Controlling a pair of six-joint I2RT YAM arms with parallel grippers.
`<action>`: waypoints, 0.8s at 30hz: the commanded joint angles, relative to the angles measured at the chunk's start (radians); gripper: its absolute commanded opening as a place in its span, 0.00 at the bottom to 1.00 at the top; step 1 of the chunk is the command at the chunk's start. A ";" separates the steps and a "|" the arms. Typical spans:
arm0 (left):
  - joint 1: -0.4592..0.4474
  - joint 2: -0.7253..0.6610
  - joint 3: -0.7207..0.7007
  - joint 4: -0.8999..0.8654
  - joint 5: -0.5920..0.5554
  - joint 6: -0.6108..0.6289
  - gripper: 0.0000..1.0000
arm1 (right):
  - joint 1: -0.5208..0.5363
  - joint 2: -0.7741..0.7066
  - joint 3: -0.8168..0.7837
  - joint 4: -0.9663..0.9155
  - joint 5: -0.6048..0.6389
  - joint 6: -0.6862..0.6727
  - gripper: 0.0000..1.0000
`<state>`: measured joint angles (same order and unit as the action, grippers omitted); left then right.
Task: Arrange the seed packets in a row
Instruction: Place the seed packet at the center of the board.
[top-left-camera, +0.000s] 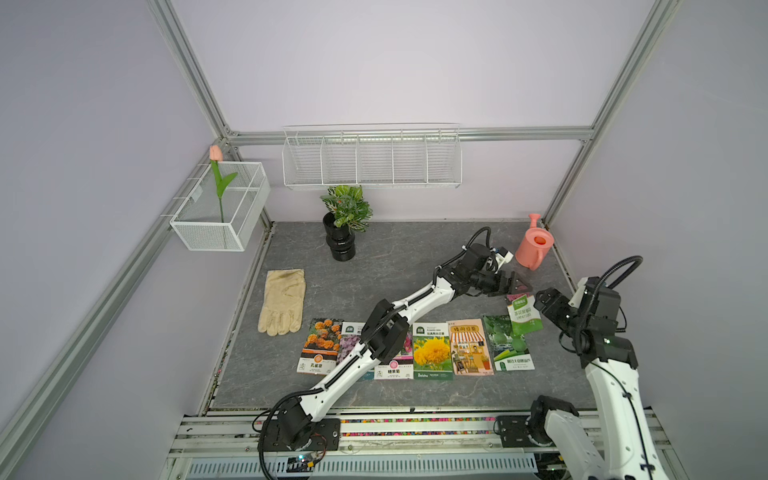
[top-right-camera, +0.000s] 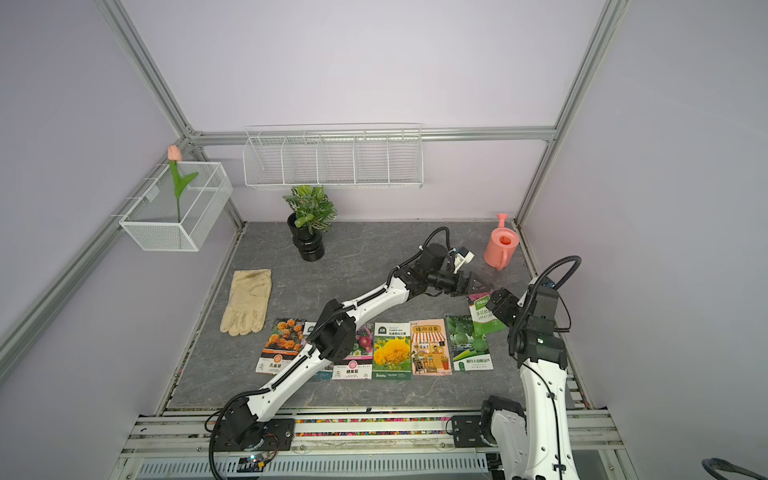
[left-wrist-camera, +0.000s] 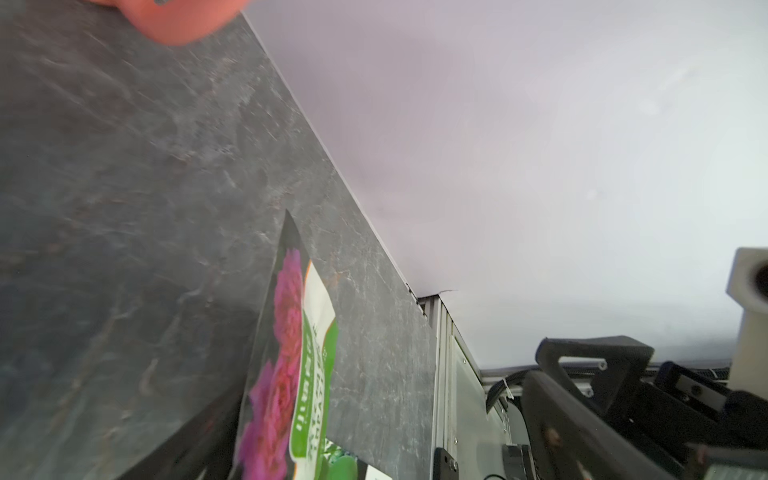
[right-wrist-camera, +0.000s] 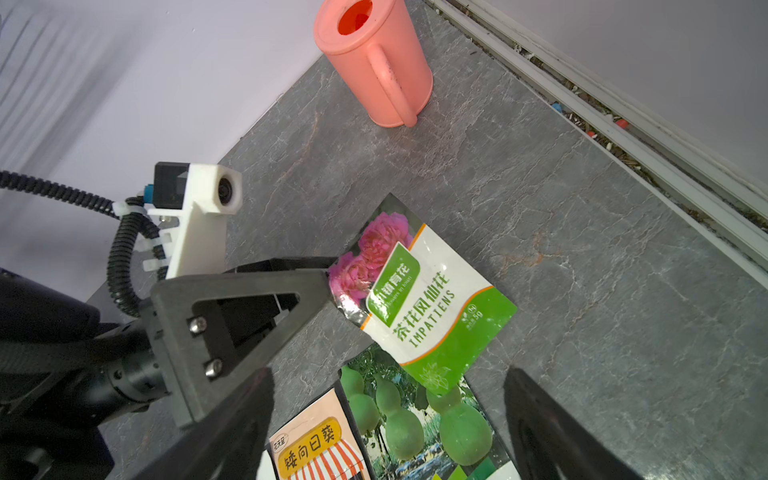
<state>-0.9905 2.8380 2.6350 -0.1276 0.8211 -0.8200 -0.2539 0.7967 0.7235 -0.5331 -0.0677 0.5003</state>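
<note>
Several seed packets lie side by side near the table's front: orange flowers, mixed flowers, yellow flower, orange shop, green gourds. My left arm hides one between the first two. A green-and-white packet with pink flowers lies tilted, overlapping the gourd packet's far corner. My left gripper is open, with its tips at that packet's pink corner. My right gripper hovers open over the gourd packet, holding nothing.
A pink watering can stands at the back right near the wall rail. A black potted plant is at the back, a beige glove at the left. Two white wire baskets hang on the walls.
</note>
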 joint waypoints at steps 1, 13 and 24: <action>-0.044 0.018 0.042 0.080 0.049 -0.044 0.96 | -0.007 -0.004 -0.013 0.022 0.006 -0.015 0.89; -0.091 0.041 0.036 0.048 0.037 -0.041 0.39 | -0.012 -0.046 -0.004 0.002 0.027 -0.020 0.89; -0.091 0.057 0.074 -0.025 -0.064 0.042 0.99 | -0.013 -0.047 -0.013 0.009 0.016 -0.015 0.89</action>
<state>-1.0817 2.8754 2.6675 -0.1181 0.7956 -0.8253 -0.2611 0.7609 0.7235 -0.5335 -0.0563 0.4973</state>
